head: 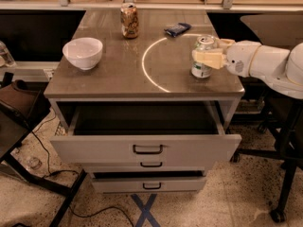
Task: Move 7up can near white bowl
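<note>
The 7up can (202,69), white and green with a silver top, stands upright at the right side of the table top (118,74). My gripper (206,56) reaches in from the right on a white arm, and its tan fingers (208,58) are shut around the can's upper part. The white bowl (83,52) sits on the left side of the table, far from the can.
A gold-brown can (129,20) stands at the back middle. A dark blue packet (177,29) lies at the back right. A bright curved light line (147,65) crosses the table top. The top drawer (147,148) below is pulled open. Cables lie on the floor at left.
</note>
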Tool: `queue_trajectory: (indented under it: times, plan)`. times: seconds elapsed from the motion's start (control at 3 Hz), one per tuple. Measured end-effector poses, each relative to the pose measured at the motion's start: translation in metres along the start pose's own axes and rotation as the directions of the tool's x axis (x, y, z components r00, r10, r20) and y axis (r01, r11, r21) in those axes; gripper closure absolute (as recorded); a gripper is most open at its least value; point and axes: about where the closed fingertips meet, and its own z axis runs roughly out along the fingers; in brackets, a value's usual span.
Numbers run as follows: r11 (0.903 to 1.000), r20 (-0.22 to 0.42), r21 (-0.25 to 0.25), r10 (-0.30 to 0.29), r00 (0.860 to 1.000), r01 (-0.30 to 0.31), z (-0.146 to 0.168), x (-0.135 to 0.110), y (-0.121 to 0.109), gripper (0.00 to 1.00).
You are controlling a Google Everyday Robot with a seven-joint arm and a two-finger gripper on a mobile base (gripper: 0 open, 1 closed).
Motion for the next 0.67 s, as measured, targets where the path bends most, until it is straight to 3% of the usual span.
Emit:
queue_trajectory:
  times: [0.33, 0.67]
  plan:
    - [1.0000, 0.001, -0.004, 0.000, 1.000, 0.000, 0.002, 0.000, 0.002, 1.00]
    - [0.9984, -0.032, -0.020, -0.054, 0.998, 0.054, 0.004, -0.026, 0.006, 1.00]
